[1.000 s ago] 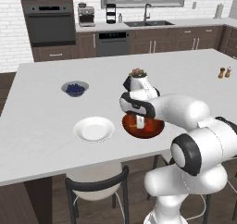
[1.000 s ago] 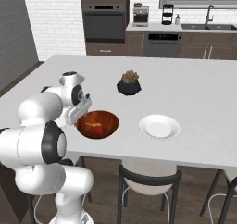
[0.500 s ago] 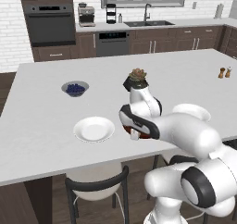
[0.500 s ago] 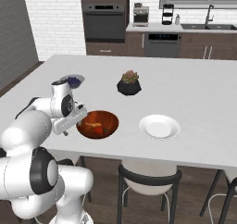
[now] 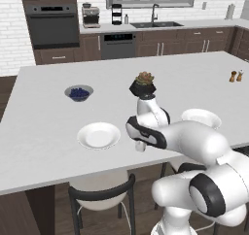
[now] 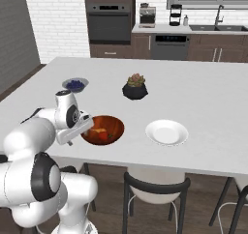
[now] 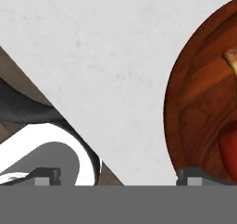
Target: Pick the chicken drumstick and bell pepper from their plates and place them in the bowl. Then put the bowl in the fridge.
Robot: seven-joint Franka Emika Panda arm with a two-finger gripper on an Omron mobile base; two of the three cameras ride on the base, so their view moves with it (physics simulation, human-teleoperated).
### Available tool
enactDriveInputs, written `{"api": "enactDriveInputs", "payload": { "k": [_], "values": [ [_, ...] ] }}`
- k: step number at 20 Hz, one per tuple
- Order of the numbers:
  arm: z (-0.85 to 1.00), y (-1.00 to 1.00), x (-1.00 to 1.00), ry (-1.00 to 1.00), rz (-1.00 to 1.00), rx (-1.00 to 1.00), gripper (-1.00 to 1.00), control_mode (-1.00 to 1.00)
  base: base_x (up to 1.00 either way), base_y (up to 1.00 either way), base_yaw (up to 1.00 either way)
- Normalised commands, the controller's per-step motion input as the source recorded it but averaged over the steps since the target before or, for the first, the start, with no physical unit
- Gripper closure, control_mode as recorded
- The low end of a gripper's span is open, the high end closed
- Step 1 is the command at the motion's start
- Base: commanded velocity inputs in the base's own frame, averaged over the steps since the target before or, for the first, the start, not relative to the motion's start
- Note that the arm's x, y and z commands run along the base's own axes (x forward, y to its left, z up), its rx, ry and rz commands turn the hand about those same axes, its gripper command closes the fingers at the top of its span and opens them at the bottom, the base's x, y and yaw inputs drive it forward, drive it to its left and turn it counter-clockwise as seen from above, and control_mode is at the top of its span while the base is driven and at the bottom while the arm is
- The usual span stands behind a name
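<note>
Bowl (image 6: pixel 102 129) sits left of center in the right base view, with drumstick (image 6: pixel 100 130) and pepper (image 6: pixel 103 136) inside. Gripper (image 7: pixel 118 176) hangs spread at the bowl's left rim. Plate (image 6: pixel 166 132) lies right of it.

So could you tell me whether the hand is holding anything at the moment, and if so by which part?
Nothing is held: the hand is open beside the bowl.
</note>
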Motion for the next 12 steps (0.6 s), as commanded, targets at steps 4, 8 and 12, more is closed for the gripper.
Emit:
{"api": "enactDriveInputs", "payload": {
  "k": [4,8,12],
  "values": [
    [-0.11,-0.07,0.25,0.0,-0.01,-0.02,-1.0,-1.0,0.0,0.0,0.0],
    [-0.12,0.0,0.23,0.0,0.0,-0.05,-1.0,-1.0,0.0,0.0,0.0],
    [-0.32,0.0,0.18,0.0,-0.03,-0.07,-1.0,-1.0,0.0,0.0,0.0]
  ]
}}
